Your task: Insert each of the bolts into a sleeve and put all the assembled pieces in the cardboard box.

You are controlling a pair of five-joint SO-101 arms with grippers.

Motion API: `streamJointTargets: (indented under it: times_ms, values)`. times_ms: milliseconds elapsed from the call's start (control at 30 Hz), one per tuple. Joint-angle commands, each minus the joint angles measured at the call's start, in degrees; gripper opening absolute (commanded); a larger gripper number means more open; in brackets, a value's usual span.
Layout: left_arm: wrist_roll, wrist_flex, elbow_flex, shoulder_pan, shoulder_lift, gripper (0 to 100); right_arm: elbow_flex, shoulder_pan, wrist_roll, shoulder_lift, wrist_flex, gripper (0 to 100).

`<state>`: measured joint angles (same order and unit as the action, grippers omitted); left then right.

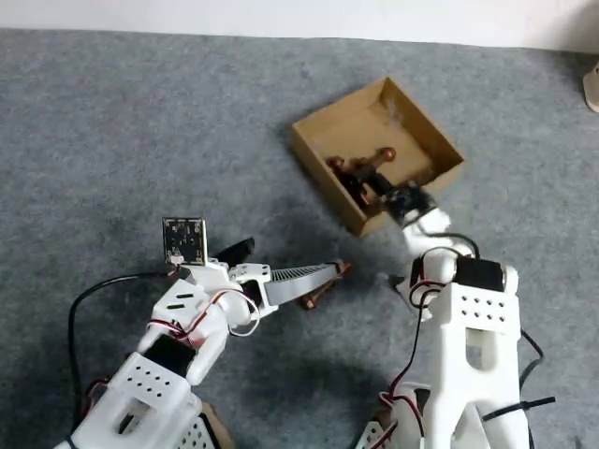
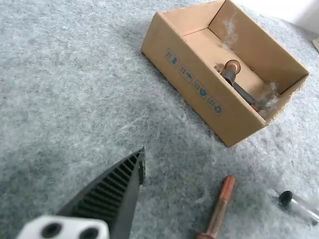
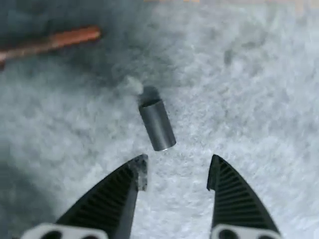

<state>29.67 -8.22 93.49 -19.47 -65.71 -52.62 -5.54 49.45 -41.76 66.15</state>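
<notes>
The cardboard box [image 1: 323,182] sits on the grey carpet at the back right, with dark and copper assembled pieces [image 1: 365,173] inside. A loose copper bolt [image 1: 316,295] lies just below the tip of my left gripper [image 1: 295,257], which is open and empty. In the left wrist view, one ribbed finger [image 2: 119,189] points toward the bolt [image 2: 219,209], the sleeve [image 2: 299,205] and the box [image 2: 194,84]. My right gripper [image 3: 178,164] hangs open just short of the dark grey sleeve [image 3: 157,124], which lies on its side. The bolt [image 3: 55,42] lies farther off.
The right arm's white body [image 1: 468,309] stands between the box and the front edge. A tan object [image 1: 591,84] shows at the far right edge. Open carpet spreads across the left and back of the table.
</notes>
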Motion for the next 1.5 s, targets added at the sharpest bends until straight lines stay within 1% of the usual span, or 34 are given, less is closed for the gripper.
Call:
streamJointTargets:
  times_ms: [0, 100, 200, 400, 567, 733, 833, 1000, 1300, 1467]
  values:
    - [-0.35, 0.53, -0.66, 0.66, -0.66, 60, 1.36, -0.40, 10.99, -1.63, 0.13, 18.1]
    - [-0.44, 0.53, -0.66, 0.66, -0.66, 60, 1.19, -0.31, 17.05, -1.10, 0.13, 18.3]
    - [-0.44, 0.53, -0.66, 0.66, -0.66, 60, -0.66, 0.40, 19.08, -1.10, -0.40, 18.3]
    - [-0.44, 0.53, -0.66, 0.75, -0.66, 60, -8.31, 4.09, 18.73, -1.10, -9.19, 18.4]
    - [-0.44, 0.53, -0.66, 0.75, -0.66, 60, -11.21, 4.18, 18.73, -1.10, -15.69, 18.4]
    - [-0.44, 0.53, -0.66, 0.75, -0.66, 60, -13.76, 4.18, 18.64, -1.01, -19.65, 18.4]
    - [-0.44, 0.53, -0.66, 0.66, -0.66, 60, -15.87, 4.26, 15.82, -1.01, -22.73, 18.4]
    - [-0.44, 0.53, -0.66, 0.66, -0.66, 60, -16.48, 4.88, 14.24, -1.01, -23.60, 18.4]
    - [-0.44, 0.53, -0.66, 0.66, -0.66, 60, -20.09, 8.31, 12.04, -0.92, -23.87, 18.3]
    - [-0.44, 0.53, -0.66, 0.66, -0.66, 60, -25.89, 8.48, 11.78, -0.92, -30.20, 18.1]
